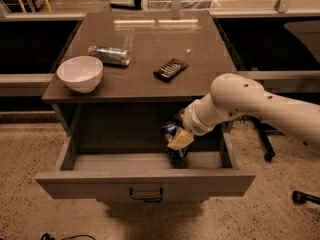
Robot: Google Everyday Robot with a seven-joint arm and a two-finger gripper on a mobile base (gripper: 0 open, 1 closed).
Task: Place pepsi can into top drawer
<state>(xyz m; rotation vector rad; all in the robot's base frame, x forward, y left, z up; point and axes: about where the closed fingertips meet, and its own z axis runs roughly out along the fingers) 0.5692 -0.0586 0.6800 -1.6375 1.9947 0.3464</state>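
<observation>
The top drawer (112,162) is pulled open, with its grey-brown front and small dark handle (146,194) facing me. My gripper (177,140) reaches from the right on a white arm and hangs inside the drawer's right half. It is opening around the pepsi can (170,132), a stout blue can tilted between the tan finger pads (181,140). The can's lower end is down near the drawer floor, just behind the front panel. I cannot tell whether it touches the floor.
On the cabinet top (150,44) are a white bowl (80,73) at the front left, a slim silver-blue can (109,55) lying on its side behind it, and a dark flat packet (170,69) in the middle. Chair legs and castors (300,198) stand at the right.
</observation>
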